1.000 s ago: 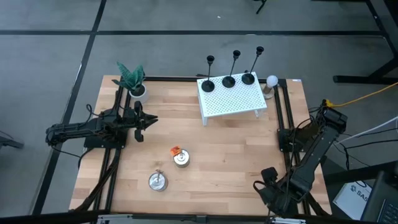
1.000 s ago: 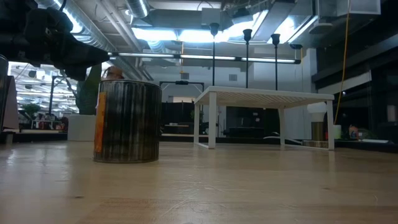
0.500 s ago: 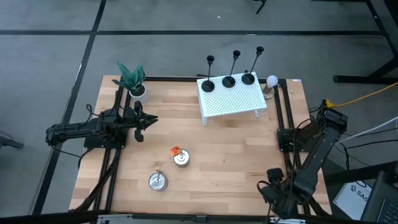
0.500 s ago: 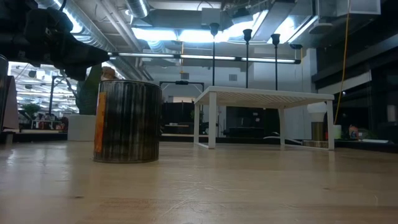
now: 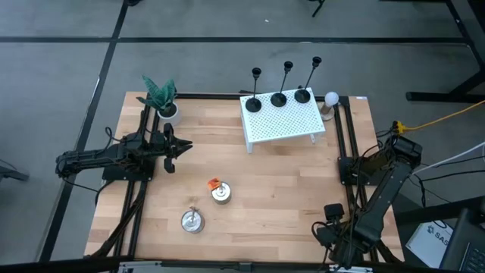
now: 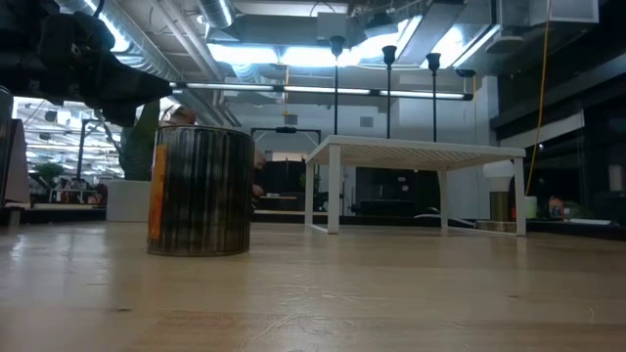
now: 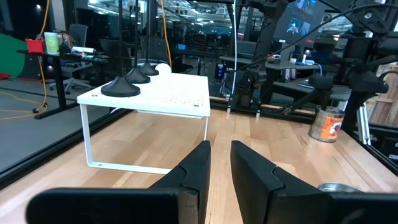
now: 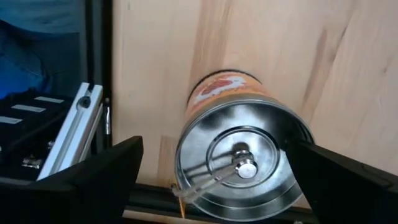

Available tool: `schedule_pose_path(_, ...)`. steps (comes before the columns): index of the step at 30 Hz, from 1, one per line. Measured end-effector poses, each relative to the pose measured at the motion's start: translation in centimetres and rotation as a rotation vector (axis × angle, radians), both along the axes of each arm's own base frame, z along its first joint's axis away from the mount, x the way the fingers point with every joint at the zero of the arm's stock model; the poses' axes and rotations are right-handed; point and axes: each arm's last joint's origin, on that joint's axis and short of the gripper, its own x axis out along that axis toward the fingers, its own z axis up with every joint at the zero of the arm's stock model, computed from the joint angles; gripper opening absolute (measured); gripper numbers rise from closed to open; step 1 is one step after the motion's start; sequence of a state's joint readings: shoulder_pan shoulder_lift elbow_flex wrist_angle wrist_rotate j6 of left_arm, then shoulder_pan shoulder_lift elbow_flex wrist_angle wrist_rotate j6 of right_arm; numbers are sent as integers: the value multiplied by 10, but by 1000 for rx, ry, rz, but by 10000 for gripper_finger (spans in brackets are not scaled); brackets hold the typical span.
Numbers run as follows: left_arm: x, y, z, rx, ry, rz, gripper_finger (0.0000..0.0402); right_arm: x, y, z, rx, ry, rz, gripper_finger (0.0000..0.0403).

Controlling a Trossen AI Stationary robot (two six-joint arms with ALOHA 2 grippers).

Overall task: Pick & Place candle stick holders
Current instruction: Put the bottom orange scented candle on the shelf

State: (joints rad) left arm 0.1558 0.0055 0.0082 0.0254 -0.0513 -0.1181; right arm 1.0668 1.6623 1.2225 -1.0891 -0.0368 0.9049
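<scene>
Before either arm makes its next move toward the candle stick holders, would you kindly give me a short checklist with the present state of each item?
1. All three candle stick holders stand upright in a row on the white shelf: ok.
2. Left tool is empty: ok.
3. Left tool is wide enough for a grasp: not ok. It is nearly shut and would need opening first.
4. Right tool has its fingers spread wide: ok.
5. Right tool is clear of the can that shows between its fingers: cannot tell.
6. The table between the left tool and the shelf looks bare: ok.
</scene>
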Motion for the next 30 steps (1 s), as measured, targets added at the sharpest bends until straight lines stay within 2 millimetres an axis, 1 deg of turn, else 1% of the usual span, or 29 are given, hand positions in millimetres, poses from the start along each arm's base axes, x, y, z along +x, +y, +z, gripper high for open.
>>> schedule_pose_path(8,0,0,0,0,0,0,59,3,2,13,-12,-45,12,399)
schedule_pose_path(12,0,0,0,0,0,0,59,1,-1,18,-47,-24,-33,399)
schedule_pose_path(16,0,0,0,0,0,0,59,0,-6,19,-93,0,-139,399)
schedule_pose_path(18,0,0,0,0,0,0,59,1,-7,19,-113,-14,-166,399)
schedule_pose_path(22,0,0,0,0,0,0,59,3,-8,19,-135,-64,-168,399)
schedule_pose_path(30,0,0,0,0,0,0,59,3,-8,19,-134,-68,-165,399)
